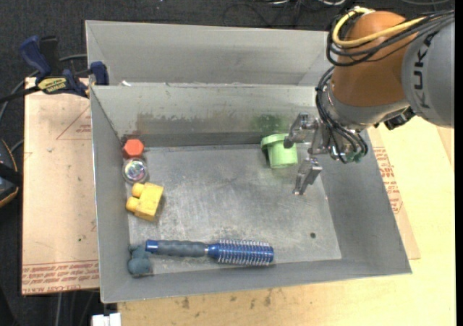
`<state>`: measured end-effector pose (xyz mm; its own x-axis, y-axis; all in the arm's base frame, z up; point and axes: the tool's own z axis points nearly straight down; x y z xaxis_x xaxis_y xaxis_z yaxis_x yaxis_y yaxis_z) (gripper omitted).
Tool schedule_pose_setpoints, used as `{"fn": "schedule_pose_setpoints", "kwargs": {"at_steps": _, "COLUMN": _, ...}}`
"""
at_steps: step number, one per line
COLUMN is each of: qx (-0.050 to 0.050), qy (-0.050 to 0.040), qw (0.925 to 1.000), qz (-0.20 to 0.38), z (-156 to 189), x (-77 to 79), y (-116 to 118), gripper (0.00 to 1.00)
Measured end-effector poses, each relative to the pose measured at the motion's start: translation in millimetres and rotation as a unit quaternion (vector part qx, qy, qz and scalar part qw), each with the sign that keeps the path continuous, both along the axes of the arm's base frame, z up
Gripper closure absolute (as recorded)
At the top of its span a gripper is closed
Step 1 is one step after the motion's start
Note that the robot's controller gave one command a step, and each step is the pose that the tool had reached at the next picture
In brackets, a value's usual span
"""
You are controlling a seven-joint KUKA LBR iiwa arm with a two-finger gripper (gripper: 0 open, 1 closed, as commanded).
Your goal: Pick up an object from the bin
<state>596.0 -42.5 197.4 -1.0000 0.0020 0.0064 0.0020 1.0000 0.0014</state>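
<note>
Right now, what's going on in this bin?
The arm reaches in from the right, its hand low near the back wall of the bin, close beside a light green roll-shaped thing. Whether it grips that thing cannot be told. At the left lie an orange piece, a shiny round thing and a yellow block; a blue brush lies along the front.

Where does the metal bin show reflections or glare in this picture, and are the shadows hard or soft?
Camera view: the back wall mirrors the green thing as a faint green smear above it; the small round shiny thing at the left glints; the floor has only a dull sheen; shadows are soft, with no hard edge under the brush.
</note>
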Motion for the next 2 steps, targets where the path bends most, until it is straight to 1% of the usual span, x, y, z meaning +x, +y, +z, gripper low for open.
{"fn": "schedule_pose_setpoints", "kwargs": {"at_steps": 1, "qx": 0.000, "qy": -0.0017, "qw": 0.9990, "qz": -0.046, "z": -100.8, "x": 40.4, "y": -13.0, "gripper": 0.00}}
{"fn": "schedule_pose_setpoints", "kwargs": {"at_steps": 2, "qx": -0.001, "qy": -0.0081, "qw": 0.9995, "qz": 0.030, "z": -74.9, "x": 55.7, "y": -72.8, "gripper": 0.00}}
